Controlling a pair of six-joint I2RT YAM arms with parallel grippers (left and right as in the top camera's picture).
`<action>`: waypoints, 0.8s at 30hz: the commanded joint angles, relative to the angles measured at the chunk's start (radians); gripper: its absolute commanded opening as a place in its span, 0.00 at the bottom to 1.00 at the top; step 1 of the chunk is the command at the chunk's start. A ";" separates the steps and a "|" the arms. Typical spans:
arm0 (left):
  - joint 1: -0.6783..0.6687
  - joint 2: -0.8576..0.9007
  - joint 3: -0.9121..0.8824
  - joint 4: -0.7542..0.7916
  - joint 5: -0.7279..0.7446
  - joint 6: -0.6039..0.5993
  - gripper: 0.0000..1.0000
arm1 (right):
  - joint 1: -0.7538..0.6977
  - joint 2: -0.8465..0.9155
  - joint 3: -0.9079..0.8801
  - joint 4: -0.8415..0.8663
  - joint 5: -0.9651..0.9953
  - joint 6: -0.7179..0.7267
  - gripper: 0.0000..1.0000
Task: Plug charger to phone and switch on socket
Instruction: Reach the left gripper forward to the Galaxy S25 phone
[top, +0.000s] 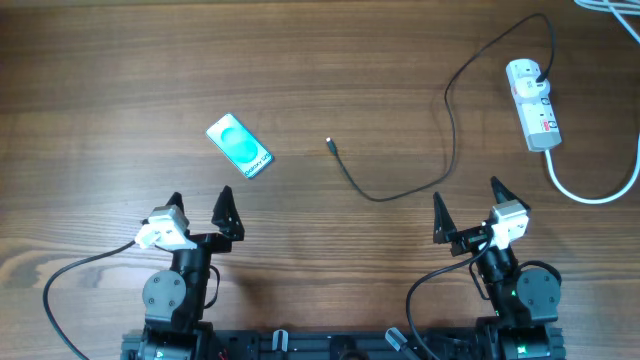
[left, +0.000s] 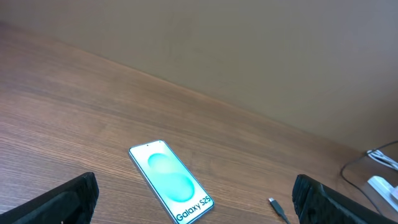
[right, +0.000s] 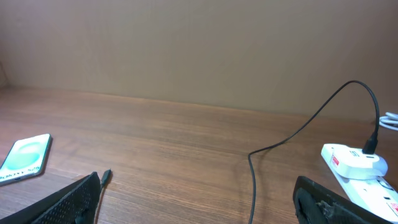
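Left gripper (top: 200, 198) and right gripper (top: 466, 192) are hanging wide open and empty, the phone (top: 239, 146) lying just ahead of the left, the limp, light charger (top: 453, 140), likely best pinched just behind its stiff tip (top: 330, 145), trailing ahead of the right.

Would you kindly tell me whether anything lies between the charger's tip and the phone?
Nothing visible does. Only bare table lies between the charger tip and the phone. The left hand and right hand sit open nearer the front edge, off that line.
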 joint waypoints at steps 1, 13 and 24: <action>0.005 0.003 -0.001 -0.001 -0.032 0.024 1.00 | -0.003 0.003 -0.001 0.002 0.014 -0.013 1.00; 0.005 0.006 0.140 0.050 -0.036 0.012 1.00 | -0.003 0.003 -0.001 0.002 0.014 -0.013 1.00; 0.005 0.328 0.813 -0.402 0.033 0.044 1.00 | -0.003 0.003 -0.001 0.002 0.014 -0.013 1.00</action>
